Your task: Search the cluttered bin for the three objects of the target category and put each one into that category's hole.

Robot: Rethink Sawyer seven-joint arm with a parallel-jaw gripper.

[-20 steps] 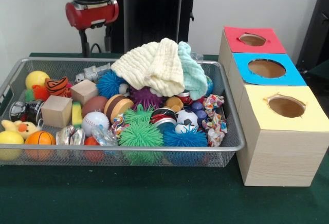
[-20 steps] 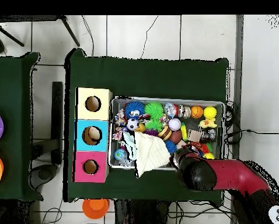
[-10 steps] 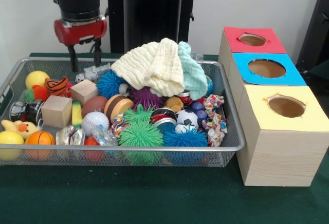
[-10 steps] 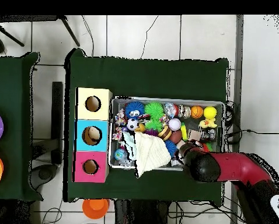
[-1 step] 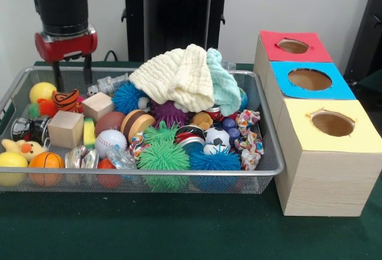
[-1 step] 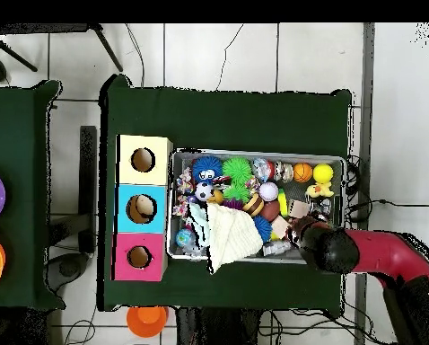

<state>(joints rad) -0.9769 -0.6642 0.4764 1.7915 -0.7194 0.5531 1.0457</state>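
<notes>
Front view: a wire bin (image 5: 270, 152) crammed with toys is seen on the green table (image 5: 179, 230), spiky balls (image 5: 164, 155) nearest, wood cubes (image 5: 65, 129) and a pale yellow cloth (image 5: 179, 75) farther back. Three holed boxes (image 5: 325, 152), yellow, blue, red, are set touching the bin's side. The gripper (image 5: 72, 76) is hung over the bin's far corner, jaws parted, nothing held.

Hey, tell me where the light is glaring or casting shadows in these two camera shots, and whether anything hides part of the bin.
Front view: soft, even light, small glints on the crinkled foil pieces, a faint shadow under the wire bin, the box holes light brown inside. Overhead view: the pale floor tiles look bright, and the red arm covers the bin's corner.
</notes>
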